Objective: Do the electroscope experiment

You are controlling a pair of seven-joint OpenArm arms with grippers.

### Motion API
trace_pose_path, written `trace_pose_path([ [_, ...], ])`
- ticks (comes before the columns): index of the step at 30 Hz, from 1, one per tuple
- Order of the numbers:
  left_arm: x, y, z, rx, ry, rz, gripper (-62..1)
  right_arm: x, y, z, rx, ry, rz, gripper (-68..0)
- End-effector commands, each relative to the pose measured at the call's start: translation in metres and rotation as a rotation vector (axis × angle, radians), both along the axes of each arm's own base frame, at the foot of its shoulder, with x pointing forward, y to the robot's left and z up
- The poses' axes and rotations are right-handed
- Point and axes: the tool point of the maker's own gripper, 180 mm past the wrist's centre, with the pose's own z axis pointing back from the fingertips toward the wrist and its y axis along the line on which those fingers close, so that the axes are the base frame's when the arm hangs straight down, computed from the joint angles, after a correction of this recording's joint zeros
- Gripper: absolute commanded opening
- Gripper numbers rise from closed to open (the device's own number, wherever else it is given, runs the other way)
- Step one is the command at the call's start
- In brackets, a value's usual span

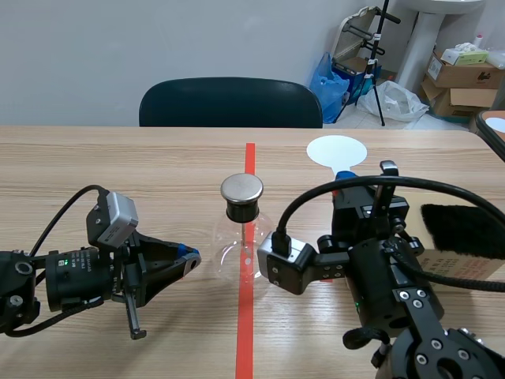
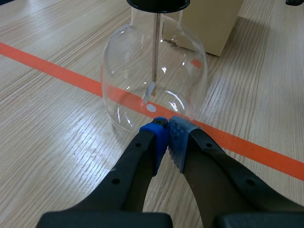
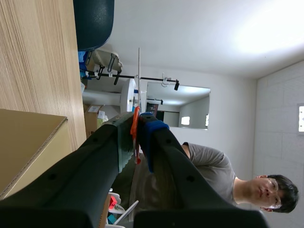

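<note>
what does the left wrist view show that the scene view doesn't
Only the left wrist view: the small foil leaf at the end of the rod inside the glass flask. Only the scene view: the flask's metal disc, the white paddle and the dark chair. Both: the flask, the orange tape line, and the left gripper, shut, close to the glass.

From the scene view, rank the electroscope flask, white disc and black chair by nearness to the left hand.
1. electroscope flask, just ahead of the left hand.
2. white disc, raised, toward the right.
3. black chair, beyond the table.
</note>
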Motion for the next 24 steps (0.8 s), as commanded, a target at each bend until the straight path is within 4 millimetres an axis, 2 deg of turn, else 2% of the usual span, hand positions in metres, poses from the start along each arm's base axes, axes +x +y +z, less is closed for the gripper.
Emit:
trace_pose_path([
  [1,0.005,-0.004,0.011,-0.037,-0.024,0.005,-56.7,0.004,0.001,0.011,0.010,-0.035,0.002,-66.4],
  [14,0.005,-0.004,0.011,-0.037,-0.024,0.005,-56.7,0.003,0.004,0.010,0.009,-0.034,0.020,-66.4],
  [24,0.005,-0.004,0.011,-0.037,-0.024,0.005,-56.7,-0.006,0.034,0.008,-0.007,-0.025,0.195,-66.4],
])
